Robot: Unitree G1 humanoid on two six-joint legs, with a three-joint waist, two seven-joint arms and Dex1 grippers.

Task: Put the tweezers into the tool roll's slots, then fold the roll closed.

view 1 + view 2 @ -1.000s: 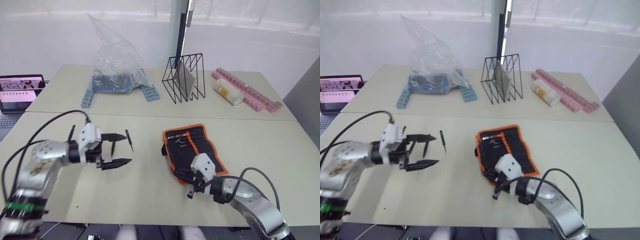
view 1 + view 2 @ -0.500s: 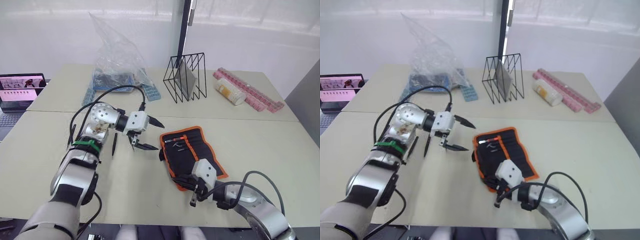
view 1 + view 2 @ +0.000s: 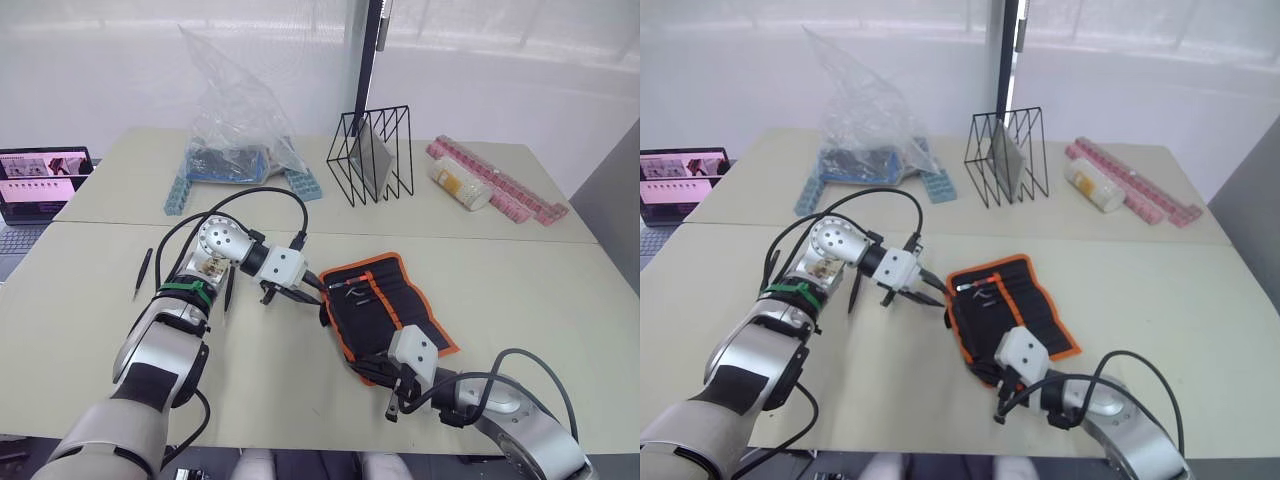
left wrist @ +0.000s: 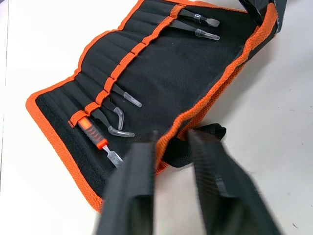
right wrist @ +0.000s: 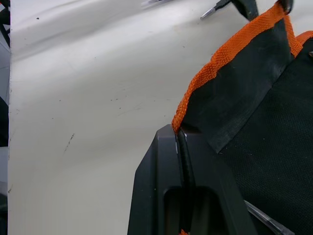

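Black fabric with orange edging, the tool roll (image 3: 388, 306) lies open on the pale counter (image 3: 520, 290), its inner face up, towards the robot's right of centre; across that face run the slots (image 4: 128, 58), several already holding slim tools with clear-capped tips, plus one orange-handled tool near an end; a short black strap (image 4: 203, 134) sticks out from the roll's long edge. The left gripper (image 3: 304, 291) reaches to that edge, its two black fingers (image 4: 131, 188) parted, one on either side of the orange trim beside the strap. The right gripper (image 3: 392, 378) sits at the roll's near corner, its fingers (image 5: 161, 188) pressed closed on the orange-edged corner of the fabric. Two loose tweezers lie well apart from the roll on the robot's left; one tweezer (image 3: 143, 272) rests alone near a laptop (image 3: 35, 190), another (image 3: 229, 290) lies beside the left forearm. Farther back stand a clear plastic bag (image 3: 232, 110), a black wire rack (image 3: 372, 155) and pink trays (image 3: 500, 182).
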